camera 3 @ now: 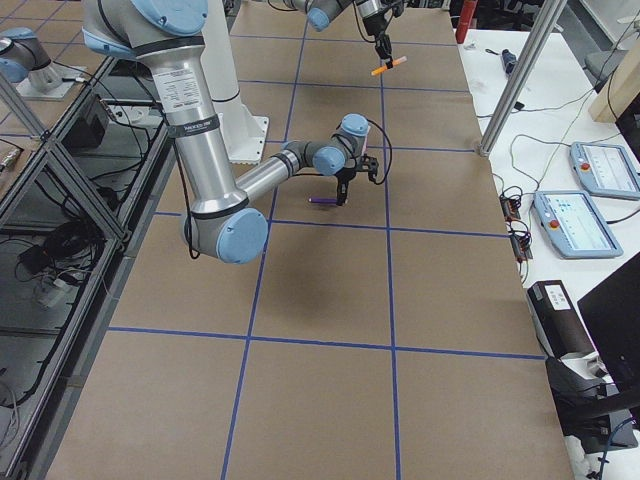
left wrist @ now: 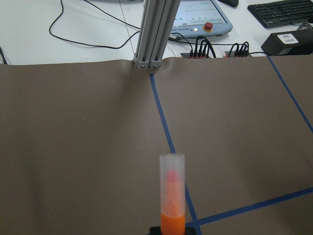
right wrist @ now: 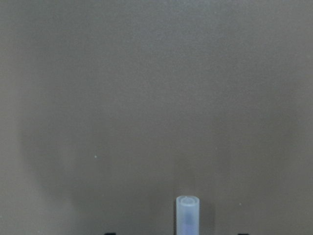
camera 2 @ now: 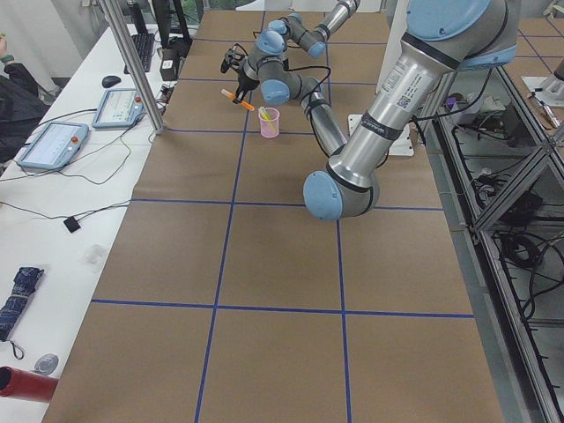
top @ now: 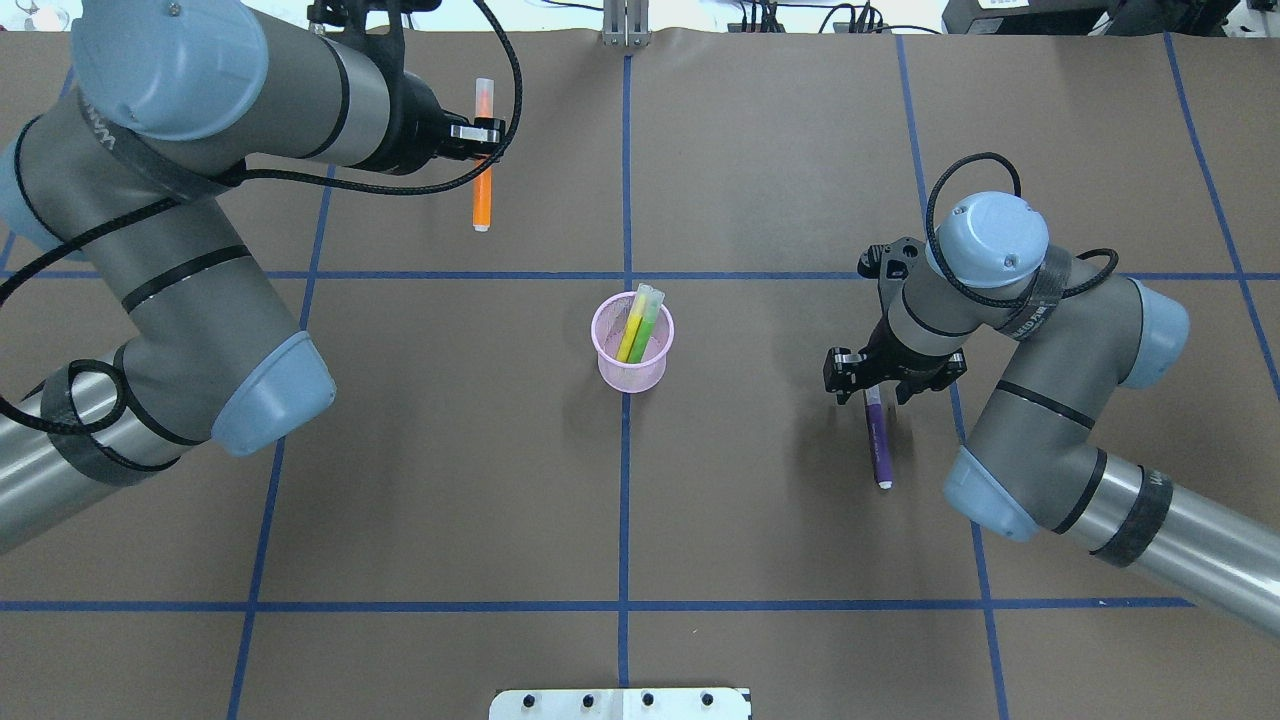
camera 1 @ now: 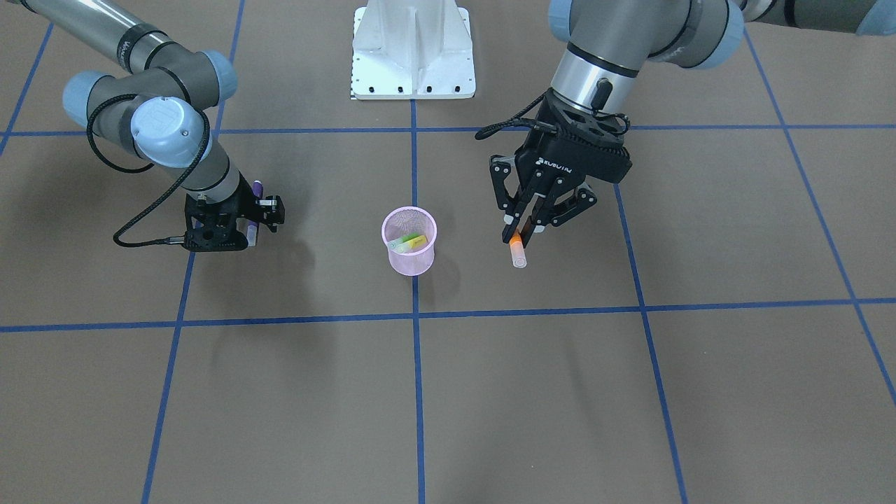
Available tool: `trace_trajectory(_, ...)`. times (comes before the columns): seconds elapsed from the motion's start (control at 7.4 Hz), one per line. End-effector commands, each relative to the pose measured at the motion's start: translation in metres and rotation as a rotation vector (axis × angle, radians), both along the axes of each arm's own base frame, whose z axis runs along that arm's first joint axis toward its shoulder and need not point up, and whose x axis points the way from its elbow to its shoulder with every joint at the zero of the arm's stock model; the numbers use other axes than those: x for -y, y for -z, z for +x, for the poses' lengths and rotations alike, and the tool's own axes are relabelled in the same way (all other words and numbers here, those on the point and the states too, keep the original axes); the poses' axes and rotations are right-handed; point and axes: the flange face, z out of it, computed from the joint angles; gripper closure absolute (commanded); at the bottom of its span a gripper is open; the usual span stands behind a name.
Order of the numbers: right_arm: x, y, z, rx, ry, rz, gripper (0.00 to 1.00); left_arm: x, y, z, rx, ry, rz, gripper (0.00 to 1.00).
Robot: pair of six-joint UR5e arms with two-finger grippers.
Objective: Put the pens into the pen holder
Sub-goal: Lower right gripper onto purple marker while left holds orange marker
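One pen is pinched, orange pen [top: 482,190] by the left claw [top: 486,131] at eleven o'clock of the pink cup [top: 632,355], purple pen [top: 879,445] still loose between the open fingers of the right claw [top: 893,375] at three, and either could clip the cup's rim and tip it.

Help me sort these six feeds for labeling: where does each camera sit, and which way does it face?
Front-facing: across the table, facing the base; both arms, left pincer holding orange pen.
Overhead: behind the robot, looking down; both arms, pen holder.
Exterior left: table end; left arm near.
Exterior right: opposite end; right arm near, purple pen.
Left wrist: along the orange pen toward the table edge.
Right wrist: at the paper; purple pen's cap.
Front-facing and overhead share the holder.
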Motion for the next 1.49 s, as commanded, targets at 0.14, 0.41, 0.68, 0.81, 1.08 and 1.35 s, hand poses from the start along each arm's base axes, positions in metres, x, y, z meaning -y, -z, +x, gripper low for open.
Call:
trace_trajectory(0.14,-0.005,-0.005,-0.002,-0.004,0.011,-0.01,0.46,0.001,0.0,0.0,0.003,-0.001,0.003,1.0)
trace_trajectory(0.41,-0.006,-0.007,-0.004,-0.006,0.015,-0.011,0.55,0.0,0.0,0.001,0.005,-0.003,0.005,1.0)
trace_trajectory(0.68,-0.006,-0.01,-0.004,-0.011,0.015,-0.015,0.7,0.0,0.0,0.001,0.005,-0.004,0.006,1.0)
trace_trajectory(0.81,-0.006,-0.011,-0.004,-0.013,0.015,-0.016,0.82,0.0,0.0,0.001,0.005,-0.004,0.006,1.0)
trace_trajectory(1.08,-0.006,-0.002,-0.001,0.007,0.024,0.007,1.0,0.0,0.003,0.0,0.001,-0.003,0.007,1.0)
trace_trajectory(1.35,-0.005,0.025,0.014,0.048,0.007,0.041,1.0,-0.02,0.018,0.023,-0.051,0.064,0.108,1.0)
